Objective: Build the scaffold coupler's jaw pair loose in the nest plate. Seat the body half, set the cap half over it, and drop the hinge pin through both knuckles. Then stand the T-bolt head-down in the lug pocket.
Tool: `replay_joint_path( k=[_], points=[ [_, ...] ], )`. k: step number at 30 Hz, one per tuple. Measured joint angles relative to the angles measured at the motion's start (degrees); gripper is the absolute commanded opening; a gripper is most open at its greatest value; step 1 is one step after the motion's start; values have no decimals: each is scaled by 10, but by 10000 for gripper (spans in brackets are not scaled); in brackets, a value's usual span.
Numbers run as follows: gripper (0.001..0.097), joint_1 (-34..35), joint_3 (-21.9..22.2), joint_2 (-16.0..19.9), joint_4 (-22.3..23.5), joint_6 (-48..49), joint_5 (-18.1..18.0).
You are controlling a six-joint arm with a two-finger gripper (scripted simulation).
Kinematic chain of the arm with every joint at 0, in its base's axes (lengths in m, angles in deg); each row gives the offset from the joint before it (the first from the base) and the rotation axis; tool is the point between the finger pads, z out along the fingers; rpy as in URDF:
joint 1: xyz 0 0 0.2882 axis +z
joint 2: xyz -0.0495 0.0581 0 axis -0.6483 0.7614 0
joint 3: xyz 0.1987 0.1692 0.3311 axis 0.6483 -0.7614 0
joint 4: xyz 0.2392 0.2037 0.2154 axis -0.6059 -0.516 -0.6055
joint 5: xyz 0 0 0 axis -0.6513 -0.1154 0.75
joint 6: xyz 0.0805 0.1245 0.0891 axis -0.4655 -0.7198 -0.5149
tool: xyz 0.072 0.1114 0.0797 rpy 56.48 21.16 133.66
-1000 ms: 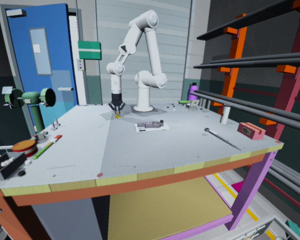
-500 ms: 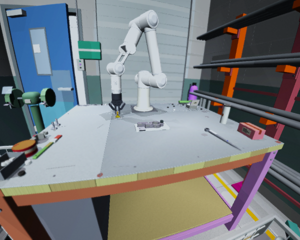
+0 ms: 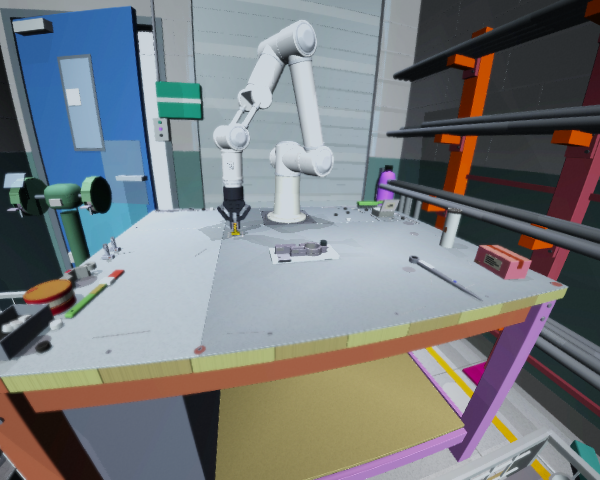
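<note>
The white nest plate [image 3: 303,253] lies mid-table in front of the arm's base. Grey coupler halves [image 3: 300,250] sit on it, and a small dark part [image 3: 323,243] stands at their right end; I cannot tell how they are seated. A small yellow T-bolt [image 3: 235,231] is on the table left of the plate and apart from it. My gripper [image 3: 234,225] points straight down over the T-bolt at table level. It is closed and grips the T-bolt.
A dark tray [image 3: 11,330] sits at the near left corner beside a red-and-orange disc [image 3: 49,295] and a green bar [image 3: 86,300]. A wrench [image 3: 442,276], a pink box [image 3: 502,261] and a white cylinder [image 3: 450,228] lie to the right. Rack pipes [image 3: 497,217] overhang the right edge.
</note>
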Motion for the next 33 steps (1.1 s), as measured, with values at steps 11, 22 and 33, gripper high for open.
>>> replay_joint_path(
  k=[11, 22, 33],
  points=[
    [320, 0, 0, 0, 0, 0, 0],
    [320, 0, 0, -1, 0, 0, 2],
    [320, 0, 6, -22, 0, 0, 28]
  ],
)
